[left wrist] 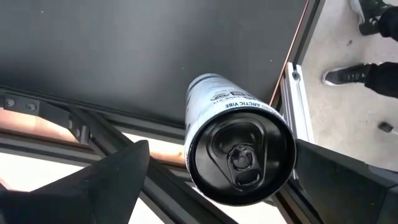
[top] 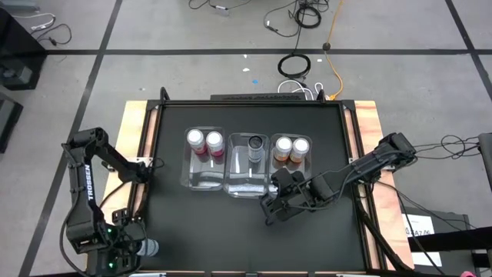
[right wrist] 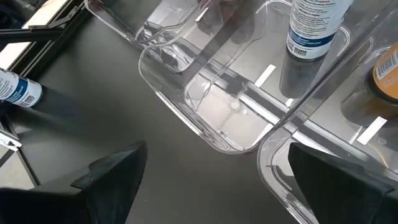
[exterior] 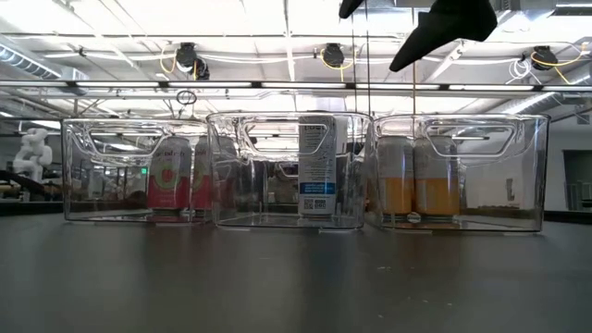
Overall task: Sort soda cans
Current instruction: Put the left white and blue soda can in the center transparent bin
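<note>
A: Starting at the left, where is the left hand (top: 132,254)?

B: At about seven o'clock on the black bench (top: 177,208), right at the near-left edge. It pinches a grey can (left wrist: 239,152), which lies on its side between the two fingers (left wrist: 93,180), dark top toward the wrist camera. From above, that can (top: 147,248) pokes out just inside the bench frame.

A: And the bins?

B: Three clear ones side by side near the middle. The left bin (top: 201,178), toward ten o'clock of centre, holds two pink cans (top: 205,141) standing upright at its far end. The middle bin (top: 247,185) holds one grey can (top: 255,144), also upright at the far end. The right bin (top: 292,160), toward two o'clock, holds two orange cans (top: 291,146), upright and touching.

A: The right hand?

B: The right hand (top: 270,209) hangs at about five o'clock, just beside the near end of the middle bin, fingers (right wrist: 112,171) spread wide with nothing between them.
</note>
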